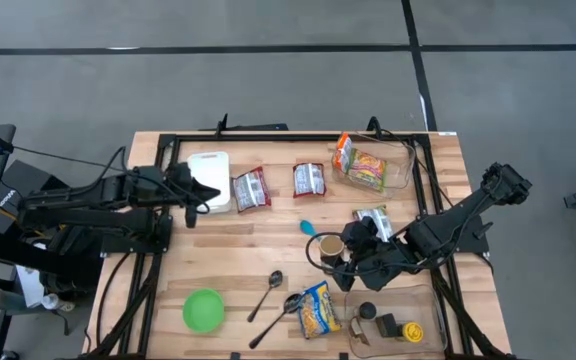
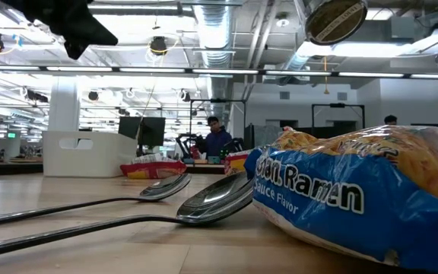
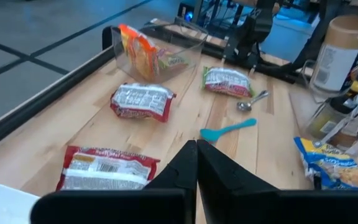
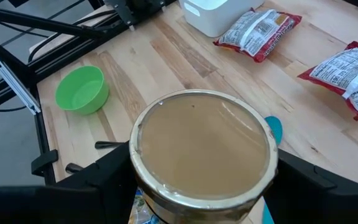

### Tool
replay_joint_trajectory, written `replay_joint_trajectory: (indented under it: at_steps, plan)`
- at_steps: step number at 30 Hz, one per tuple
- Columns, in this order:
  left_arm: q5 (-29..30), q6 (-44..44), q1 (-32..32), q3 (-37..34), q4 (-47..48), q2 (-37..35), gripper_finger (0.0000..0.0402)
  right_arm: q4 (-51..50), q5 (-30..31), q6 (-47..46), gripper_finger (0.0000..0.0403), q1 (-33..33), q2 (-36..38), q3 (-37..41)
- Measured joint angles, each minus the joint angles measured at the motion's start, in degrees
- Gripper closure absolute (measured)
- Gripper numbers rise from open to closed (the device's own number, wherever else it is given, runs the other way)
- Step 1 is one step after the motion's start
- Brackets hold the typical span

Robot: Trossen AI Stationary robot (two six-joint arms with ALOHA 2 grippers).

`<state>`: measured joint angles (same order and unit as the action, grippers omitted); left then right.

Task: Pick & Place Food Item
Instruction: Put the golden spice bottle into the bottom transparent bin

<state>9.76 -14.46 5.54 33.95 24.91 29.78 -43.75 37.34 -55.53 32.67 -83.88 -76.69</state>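
Glass jar [image 4: 204, 149], rigid, weighty, slick: my right fingers [image 4: 291, 171] clasp its sides below the lid. Left fingers [image 3: 196, 168], at nine o'clock, pinched together empty.

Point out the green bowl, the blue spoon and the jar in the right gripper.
green bowl [image 1: 203, 309], high view, middle of its inside.
blue spoon [image 3: 229, 129], left wrist view, midway along its handle.
jar [image 4: 202, 148], right wrist view, centre of its top, between the right gripper's fingers.
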Motion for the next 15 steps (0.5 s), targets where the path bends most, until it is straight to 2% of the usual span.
replay_joint_trajectory:
  at_steps: [6, 15]
  plan:
    - [0.0, 0.8, 0.0, -0.1, -0.1, 1.0, 0.0397, 0.0, 0.0, 0.2, 0.0132, 0.0, 0.0, 0.0]
    - [0.2, 11.1, 0.0, -0.1, -6.2, -0.7, 0.0396, 0.0, 0.0, 0.4, 0.0132, 0.0, 0.0, 0.0]
